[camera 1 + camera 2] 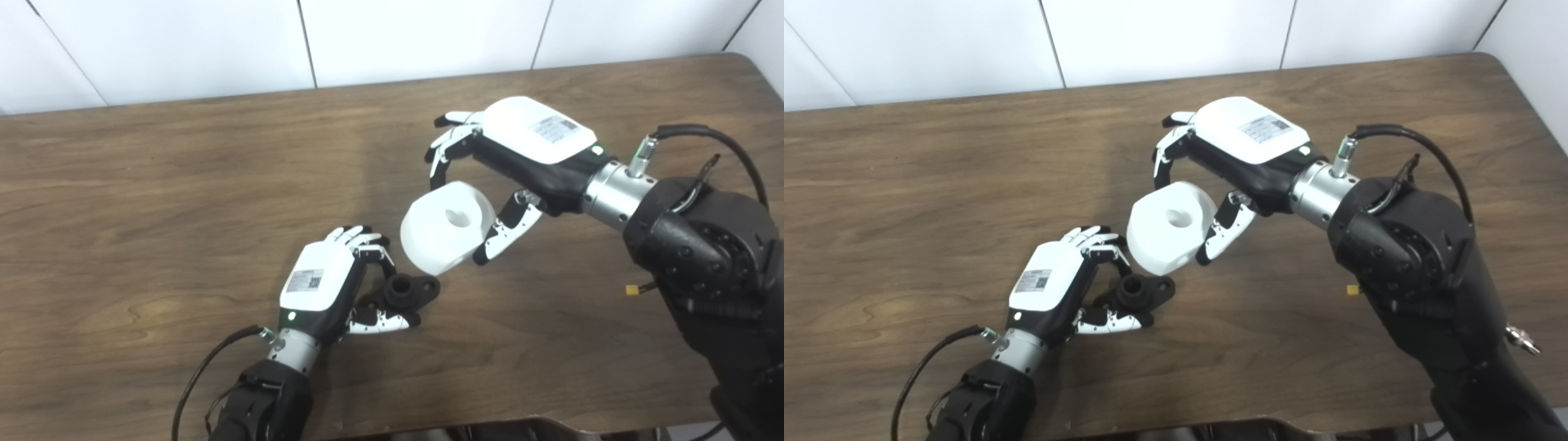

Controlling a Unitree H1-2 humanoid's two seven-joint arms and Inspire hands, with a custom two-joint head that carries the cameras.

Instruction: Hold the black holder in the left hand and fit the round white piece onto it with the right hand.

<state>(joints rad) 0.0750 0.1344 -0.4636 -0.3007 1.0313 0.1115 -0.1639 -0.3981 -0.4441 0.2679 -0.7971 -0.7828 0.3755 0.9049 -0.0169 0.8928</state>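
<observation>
A small black holder (409,290) with a short hollow stub pointing up rests low on the brown table (153,202), with my left hand (334,285) shut on it between fingers and thumb. The round white piece (446,226), thick with a hole in its top face, hangs tilted just above and to the right of the holder. My right hand (508,159) is shut on it, fingers over its far edge and thumb on its right side. White piece and holder are apart, with a small gap between them.
White wall panels (416,37) run along the table's far edge. The right arm's dark bulky forearm (704,245) and its cable fill the right side. The table's near edge (551,425) runs along the bottom.
</observation>
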